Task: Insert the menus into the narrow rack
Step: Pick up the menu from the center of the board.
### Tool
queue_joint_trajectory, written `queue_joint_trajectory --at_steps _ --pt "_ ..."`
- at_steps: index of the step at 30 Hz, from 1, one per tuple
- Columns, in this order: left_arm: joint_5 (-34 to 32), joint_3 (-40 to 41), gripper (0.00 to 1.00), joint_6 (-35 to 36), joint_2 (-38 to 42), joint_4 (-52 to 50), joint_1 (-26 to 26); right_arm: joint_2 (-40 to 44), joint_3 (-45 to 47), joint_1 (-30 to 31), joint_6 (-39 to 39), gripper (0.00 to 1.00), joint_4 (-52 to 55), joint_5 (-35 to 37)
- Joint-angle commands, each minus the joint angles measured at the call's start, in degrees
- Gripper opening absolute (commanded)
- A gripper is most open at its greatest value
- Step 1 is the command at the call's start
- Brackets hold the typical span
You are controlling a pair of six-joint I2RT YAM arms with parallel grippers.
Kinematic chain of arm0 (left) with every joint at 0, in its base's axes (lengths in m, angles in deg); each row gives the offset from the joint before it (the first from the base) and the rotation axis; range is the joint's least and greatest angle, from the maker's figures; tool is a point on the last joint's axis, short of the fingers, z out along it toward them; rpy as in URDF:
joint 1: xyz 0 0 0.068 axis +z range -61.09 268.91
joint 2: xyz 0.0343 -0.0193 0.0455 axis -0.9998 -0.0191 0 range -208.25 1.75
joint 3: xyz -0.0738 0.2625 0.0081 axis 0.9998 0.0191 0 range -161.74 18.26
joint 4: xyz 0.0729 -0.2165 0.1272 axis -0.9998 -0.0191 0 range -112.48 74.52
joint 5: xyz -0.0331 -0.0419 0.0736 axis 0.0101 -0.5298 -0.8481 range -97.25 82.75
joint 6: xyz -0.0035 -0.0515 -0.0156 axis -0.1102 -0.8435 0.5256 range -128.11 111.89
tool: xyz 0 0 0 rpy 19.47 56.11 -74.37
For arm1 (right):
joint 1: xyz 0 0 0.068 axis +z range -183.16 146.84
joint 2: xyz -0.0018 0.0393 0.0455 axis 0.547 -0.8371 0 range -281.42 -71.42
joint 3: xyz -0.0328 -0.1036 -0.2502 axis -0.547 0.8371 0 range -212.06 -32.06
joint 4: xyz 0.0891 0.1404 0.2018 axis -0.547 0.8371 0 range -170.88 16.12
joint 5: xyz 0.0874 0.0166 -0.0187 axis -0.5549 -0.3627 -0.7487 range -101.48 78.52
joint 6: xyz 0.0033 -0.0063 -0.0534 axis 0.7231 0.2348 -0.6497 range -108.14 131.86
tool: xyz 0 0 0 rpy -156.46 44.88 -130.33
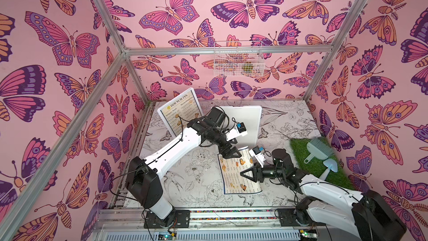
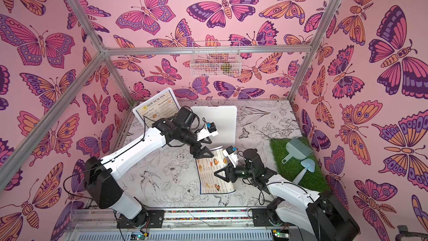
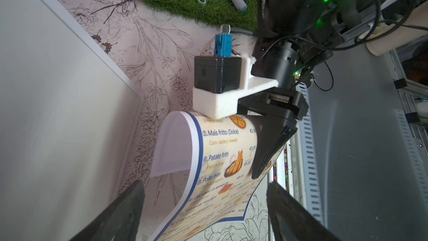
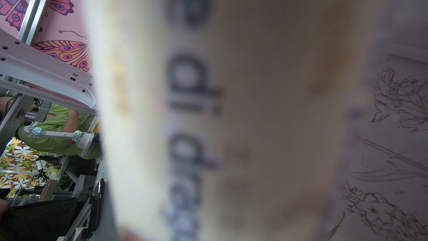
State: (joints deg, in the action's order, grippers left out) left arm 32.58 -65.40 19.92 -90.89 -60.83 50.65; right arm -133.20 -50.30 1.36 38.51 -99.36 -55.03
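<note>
One menu (image 1: 234, 177) (image 2: 209, 179) lies mid-table with its far end curled up off the surface. My right gripper (image 1: 243, 174) is at its right edge. One black finger (image 3: 271, 149) lies over the printed face, and the other is hidden. The blurred sheet (image 4: 231, 112) fills the right wrist view. My left gripper (image 1: 229, 155) (image 3: 205, 186) hangs open over the menu's far left corner, its fingers (image 3: 129, 205) apart from the sheet (image 3: 222, 154). A second menu (image 1: 179, 110) (image 2: 157, 107) leans upright at the back left. The white wire rack (image 1: 238, 66) (image 2: 215, 66) hangs on the back wall.
A white board (image 1: 247, 121) lies at the back of the table behind the left arm. A green grass mat (image 1: 308, 158) at the right carries a dustpan with brush (image 1: 315, 149) and a small blue trowel (image 1: 328, 168). Aluminium frame posts stand at the corners.
</note>
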Motion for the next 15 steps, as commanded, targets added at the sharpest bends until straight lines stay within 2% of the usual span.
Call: queue_joint_trajectory --at_steps 1,4,7,15 --pt "3.88 -1.31 0.82 0.54 -2.24 -2.77 0.36 0.86 -1.80 0.55 -1.47 0.53 1.34 -0.25" --pt "3.53 -2.11 0.80 -0.01 -3.89 -3.59 0.34 0.87 -1.80 0.63 -1.36 0.53 1.35 -0.22" --pt "3.77 -2.60 0.74 -0.14 -5.10 -4.01 0.38 1.08 -1.80 0.73 -1.39 0.53 1.41 -0.35" --pt "8.73 -2.04 0.58 0.11 -4.85 -5.02 0.38 1.05 -1.98 0.74 -1.43 0.53 2.09 0.14"
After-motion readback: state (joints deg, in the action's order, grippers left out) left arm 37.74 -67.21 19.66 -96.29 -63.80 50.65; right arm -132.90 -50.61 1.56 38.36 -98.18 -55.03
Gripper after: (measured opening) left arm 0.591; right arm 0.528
